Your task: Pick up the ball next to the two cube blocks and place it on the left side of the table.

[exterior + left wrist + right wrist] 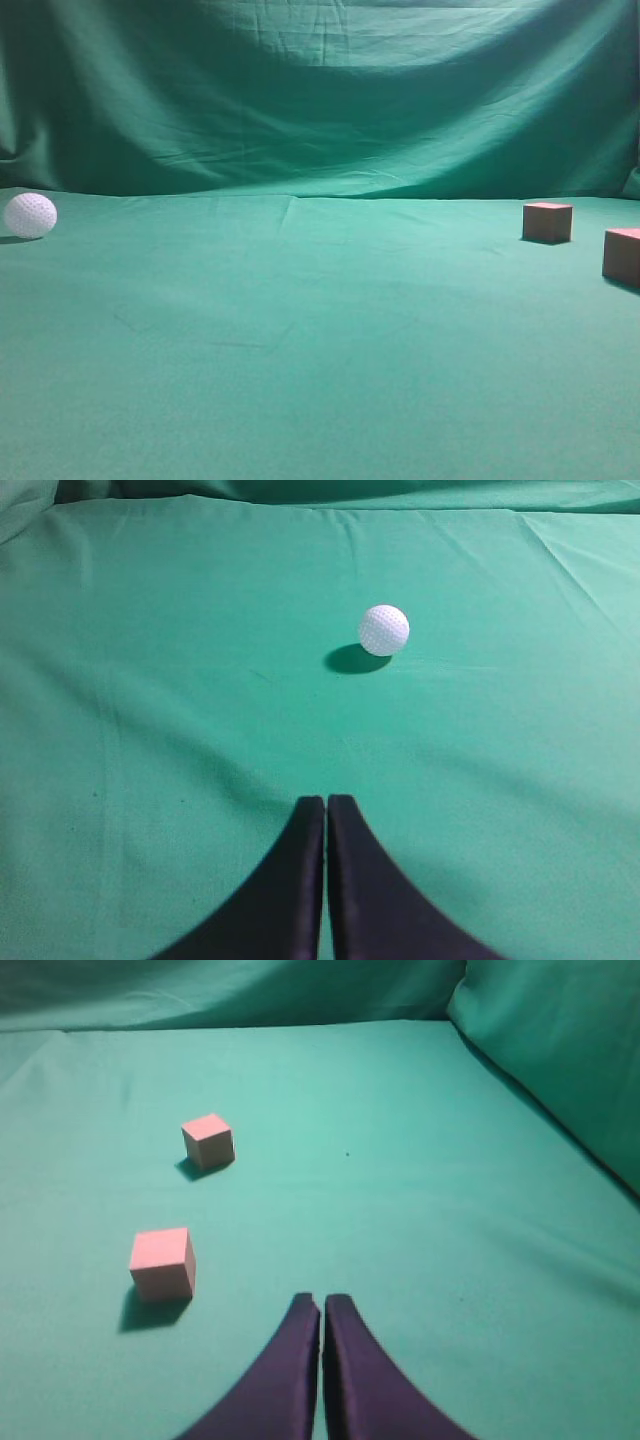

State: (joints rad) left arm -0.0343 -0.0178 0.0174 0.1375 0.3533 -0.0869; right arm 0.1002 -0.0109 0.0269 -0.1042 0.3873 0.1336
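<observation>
The white dimpled ball (30, 215) rests on the green table (300, 340) at the far left of the exterior view. It also shows in the left wrist view (384, 630), ahead of and slightly right of my left gripper (326, 802), which is shut and empty. The two reddish-brown cube blocks (548, 222) (622, 256) stand at the far right. In the right wrist view the near cube (162, 1263) and the far cube (208, 1140) lie to the left of my right gripper (322, 1302), which is shut and empty. Neither gripper shows in the exterior view.
A wrinkled green cloth backdrop (320, 90) rises behind the table. In the right wrist view the cloth folds upward along the right side (560, 1050).
</observation>
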